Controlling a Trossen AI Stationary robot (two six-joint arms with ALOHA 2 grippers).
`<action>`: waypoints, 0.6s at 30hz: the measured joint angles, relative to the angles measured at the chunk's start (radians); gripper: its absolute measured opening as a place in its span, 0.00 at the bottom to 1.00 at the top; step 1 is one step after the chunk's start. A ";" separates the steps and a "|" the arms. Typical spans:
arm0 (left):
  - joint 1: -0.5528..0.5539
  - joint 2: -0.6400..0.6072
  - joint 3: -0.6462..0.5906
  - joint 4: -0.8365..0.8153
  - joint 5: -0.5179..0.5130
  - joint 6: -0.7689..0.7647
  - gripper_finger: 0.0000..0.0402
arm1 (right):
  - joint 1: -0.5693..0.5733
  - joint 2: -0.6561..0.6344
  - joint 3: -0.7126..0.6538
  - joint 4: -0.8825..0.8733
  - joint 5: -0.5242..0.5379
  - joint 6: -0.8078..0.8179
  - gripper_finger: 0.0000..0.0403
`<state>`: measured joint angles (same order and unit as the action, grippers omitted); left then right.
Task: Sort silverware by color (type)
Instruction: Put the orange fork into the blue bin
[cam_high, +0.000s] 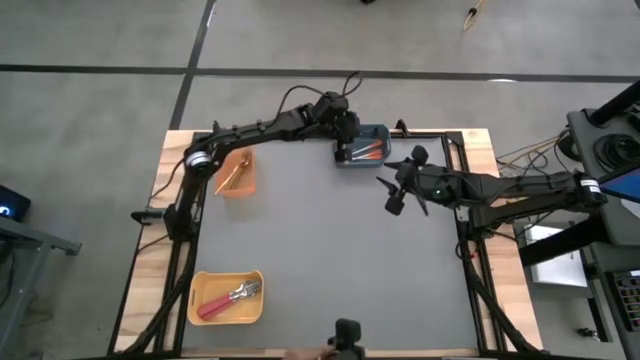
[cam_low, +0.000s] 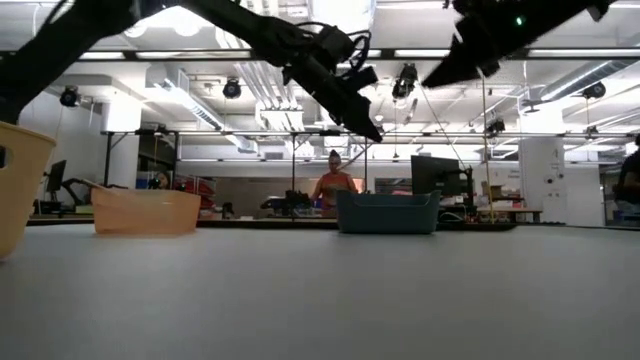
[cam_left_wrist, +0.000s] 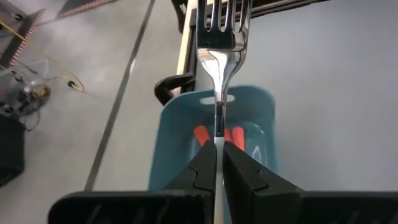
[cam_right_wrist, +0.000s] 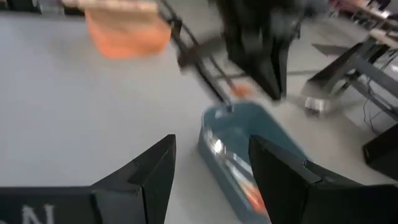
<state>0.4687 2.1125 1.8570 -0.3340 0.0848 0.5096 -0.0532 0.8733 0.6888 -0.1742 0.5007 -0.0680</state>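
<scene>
A silver fork (cam_left_wrist: 222, 43) sticks out ahead of my left gripper (cam_left_wrist: 219, 146), which is shut on it above the blue-grey bin (cam_left_wrist: 255, 118) at the table's far edge (cam_high: 362, 145). Orange-handled forks (cam_left_wrist: 234, 138) lie in that bin. In the low view my left gripper (cam_low: 365, 125) hangs above the bin (cam_low: 387, 212). My right gripper (cam_high: 405, 185) stands open over the table's right half, holding nothing, a little to the near right of the bin (cam_right_wrist: 249, 155). My left gripper pinches the fork's thin stem (cam_left_wrist: 219, 121), just behind the tines, between its two fingertips. The fingers slant downward toward the table's right side and lie along the fork. The tines (cam_left_wrist: 221, 18) point away from the gripper. The fork is lifted clear above the bin; its handle shows between the fingers.
An orange bin (cam_high: 238, 172) with thin gold forks stands at the far left. A yellow bin (cam_high: 226, 297) with pink-handled forks stands at the near left. The grey mat (cam_high: 330, 250) between them is bare. A person stands in the room beyond the table (cam_low: 333, 185).
</scene>
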 joint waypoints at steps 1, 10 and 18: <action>0.007 0.022 0.035 -0.025 0.007 0.000 0.00 | 0.000 0.000 0.017 0.009 0.000 0.000 0.48; 0.036 0.236 0.393 -0.312 0.022 -0.035 0.00 | 0.000 -0.001 0.057 0.004 0.001 -0.007 0.48; 0.035 0.273 0.480 -0.396 0.033 -0.047 0.00 | 0.000 0.001 0.050 -0.006 0.127 0.065 0.48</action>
<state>0.5041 2.3855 2.3371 -0.7303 0.1181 0.4622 -0.0532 0.8746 0.7387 -0.1806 0.6277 -0.0026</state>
